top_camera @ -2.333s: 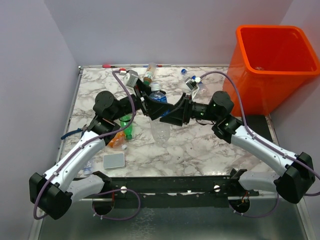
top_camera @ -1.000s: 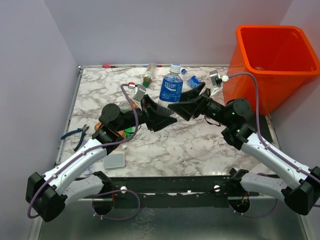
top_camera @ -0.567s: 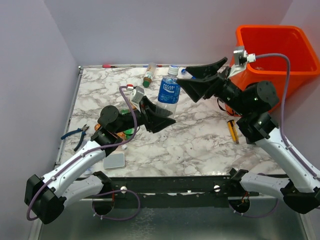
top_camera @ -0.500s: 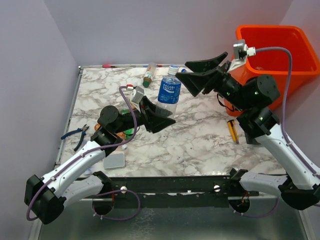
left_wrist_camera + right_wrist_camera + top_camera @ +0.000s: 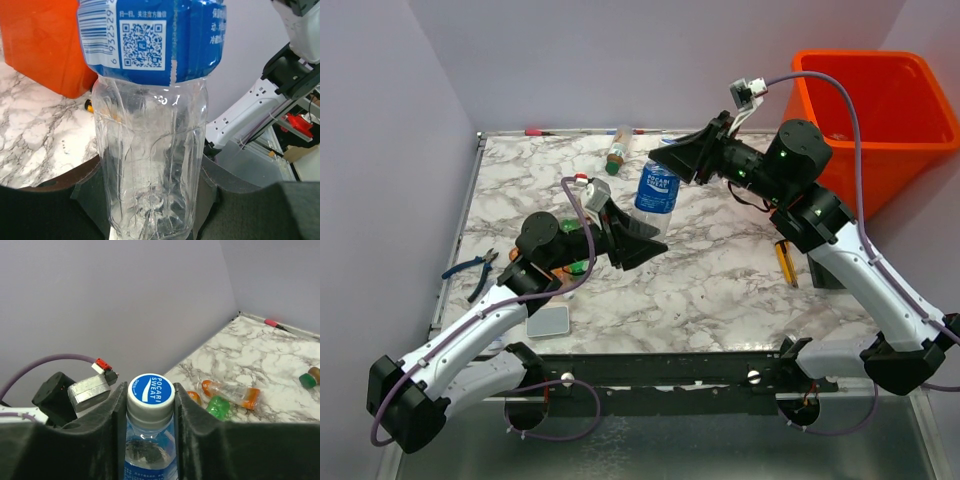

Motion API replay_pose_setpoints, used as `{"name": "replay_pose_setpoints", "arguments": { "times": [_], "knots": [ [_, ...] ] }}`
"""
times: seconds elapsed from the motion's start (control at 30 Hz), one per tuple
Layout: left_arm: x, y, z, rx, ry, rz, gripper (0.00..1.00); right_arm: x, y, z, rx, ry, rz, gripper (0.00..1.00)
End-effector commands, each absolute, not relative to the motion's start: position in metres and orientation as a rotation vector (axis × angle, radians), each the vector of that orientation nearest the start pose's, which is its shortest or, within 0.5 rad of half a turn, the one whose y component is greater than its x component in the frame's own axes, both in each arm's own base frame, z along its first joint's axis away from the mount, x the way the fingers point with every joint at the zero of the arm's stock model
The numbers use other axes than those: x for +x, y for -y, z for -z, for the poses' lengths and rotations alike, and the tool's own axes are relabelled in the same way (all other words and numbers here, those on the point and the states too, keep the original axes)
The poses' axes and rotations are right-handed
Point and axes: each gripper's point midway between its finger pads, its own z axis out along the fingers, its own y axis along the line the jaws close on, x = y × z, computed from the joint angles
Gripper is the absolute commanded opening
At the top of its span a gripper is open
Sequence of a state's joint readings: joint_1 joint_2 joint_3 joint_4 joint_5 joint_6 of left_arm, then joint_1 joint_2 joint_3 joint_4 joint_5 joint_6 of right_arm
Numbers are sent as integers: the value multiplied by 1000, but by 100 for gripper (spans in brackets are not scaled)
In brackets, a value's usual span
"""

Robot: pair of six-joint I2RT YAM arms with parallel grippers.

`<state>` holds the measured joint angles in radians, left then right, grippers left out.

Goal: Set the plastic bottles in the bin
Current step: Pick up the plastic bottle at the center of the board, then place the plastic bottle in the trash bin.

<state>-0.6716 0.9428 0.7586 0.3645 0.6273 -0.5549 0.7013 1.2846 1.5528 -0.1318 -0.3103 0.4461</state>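
Note:
A clear plastic bottle (image 5: 657, 192) with a blue label stands upright above the table's middle. My left gripper (image 5: 642, 236) is shut on its clear lower body (image 5: 150, 165). My right gripper (image 5: 674, 160) comes from the right and is shut on the bottle's white-and-blue cap (image 5: 150, 389), one finger on each side. The orange bin (image 5: 880, 100) stands at the back right, also seen behind the bottle (image 5: 40, 45). More plastic bottles lie on the table: an orange one (image 5: 230, 391), a green one (image 5: 217, 406) and a brown one with a green cap (image 5: 617, 152).
Blue-handled pliers (image 5: 470, 268) and a grey pad (image 5: 548, 321) lie at the left front. An orange-yellow stick-like tool (image 5: 786, 262) lies near the right arm. A red marker (image 5: 535, 131) rests along the back edge.
My right gripper moved from beside the left gripper up to the bottle's top and shut on its cap. The left gripper shut on the bottle and held it in about the same place.

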Motion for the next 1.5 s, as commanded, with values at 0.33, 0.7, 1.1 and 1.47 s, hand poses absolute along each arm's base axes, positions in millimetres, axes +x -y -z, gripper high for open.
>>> {"name": "replay_pose_setpoints", "arguments": {
  "times": [0.33,0.7,1.1,1.47],
  "knots": [
    [226,237,-357,432,-1411,926,99,283,-226,-537,-278,-1470,-654,1],
    [265,179,-299,219,-1495,545,99,276,-34,-644,378,-894,145,1],
    [270,147,-268,40,-1525,450,99,400,92,-596,697,-824,346,1],
    [273,141,-258,40,-1553,393,99,528,101,-516,508,-1080,140,1]
  ]
}}
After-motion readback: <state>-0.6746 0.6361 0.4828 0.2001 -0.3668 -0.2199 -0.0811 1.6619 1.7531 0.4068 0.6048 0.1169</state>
